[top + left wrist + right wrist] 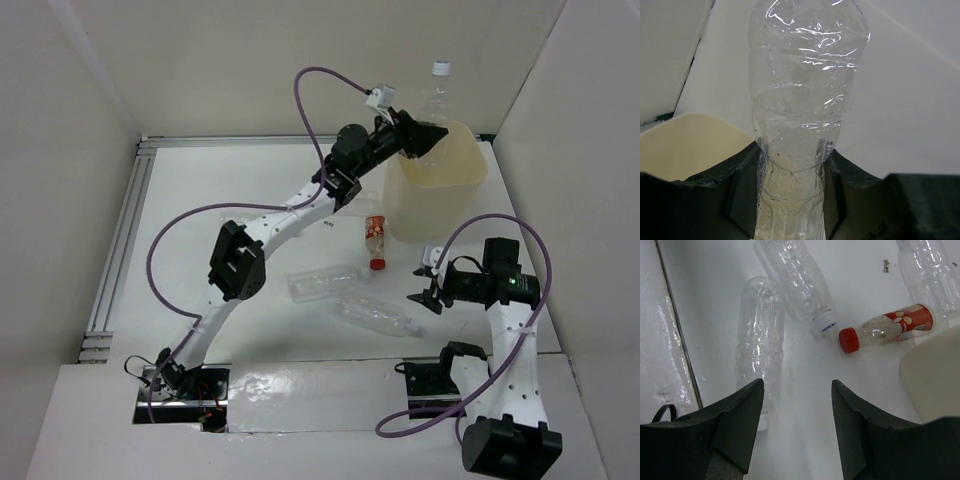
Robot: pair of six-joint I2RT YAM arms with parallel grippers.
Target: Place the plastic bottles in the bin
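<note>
While a clear bottle (437, 95) is being gripped by the left gripper (420, 135) over the far left rim of the bin (440, 195), the right gripper (424, 290) is being held open above the table (250, 170) on the bin's near side. At the left wrist, the crinkled body is being pinched between the fingers (740, 200), with the cream rim lower left. At the right wrist, lying clear bottles (760, 350) are showing beyond spread jaws, a red-capped bottle (890, 327) just beside the bin's wall, bare table between.

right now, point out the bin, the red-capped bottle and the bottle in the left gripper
bin (440, 200), top external view, front wall
red-capped bottle (892, 327), right wrist view, mid body
held clear bottle (805, 100), left wrist view, crinkled body
</note>
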